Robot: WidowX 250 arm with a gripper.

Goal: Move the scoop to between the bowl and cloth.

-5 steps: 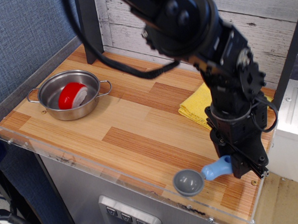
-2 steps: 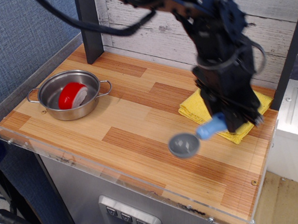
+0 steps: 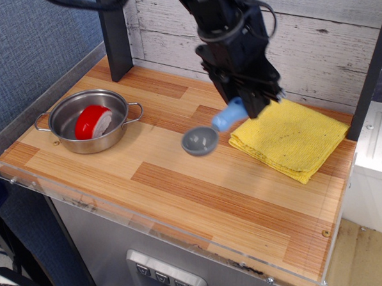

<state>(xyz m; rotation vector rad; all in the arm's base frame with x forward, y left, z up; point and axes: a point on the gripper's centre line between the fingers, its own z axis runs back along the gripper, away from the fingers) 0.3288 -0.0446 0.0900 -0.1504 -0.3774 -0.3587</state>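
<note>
1 end effector point(image 3: 248, 105) grips the scoop point(image 3: 210, 133); no writing legible.

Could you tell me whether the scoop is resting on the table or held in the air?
Apparently in the air: the gripper holds the scoop by its blue handle.

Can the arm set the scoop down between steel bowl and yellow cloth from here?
Probably yes. The pincer holds the grey-cupped, blue-handled scoop over bare wood, between the steel bowl and yellow cloth.

We've got 1 scoop point(image 3: 203, 137), 1 bowl point(image 3: 88, 121), 1 red-and-white roll point(image 3: 92, 122) inside it, 1 yellow cloth point(image 3: 292, 136).
</note>
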